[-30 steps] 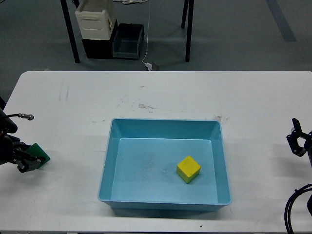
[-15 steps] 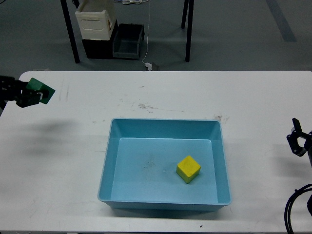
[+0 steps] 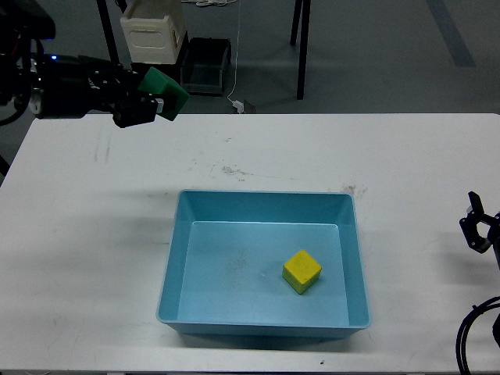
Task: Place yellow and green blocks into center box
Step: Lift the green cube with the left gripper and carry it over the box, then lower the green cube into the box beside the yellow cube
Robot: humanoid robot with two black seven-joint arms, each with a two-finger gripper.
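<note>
A light blue box (image 3: 180,234) stands in the middle of the white table (image 3: 406,156). A yellow block (image 3: 301,271) lies inside it, right of its middle. My left gripper (image 3: 153,100) is shut on a green block (image 3: 166,91) and holds it high above the table's far left part, left of and beyond the box. My right gripper (image 3: 478,230) is at the right edge of the view, low over the table, seen small and dark; its fingers show as two separate prongs.
Beyond the table, on the floor, are a white container (image 3: 152,33) on a black base, a dark bin (image 3: 205,66), and black table legs (image 3: 301,47). A cable (image 3: 469,336) hangs at the bottom right.
My left gripper has lifted the green block from the table's left edge, up and to the right toward the box. The right arm and the yellow block have not moved.
</note>
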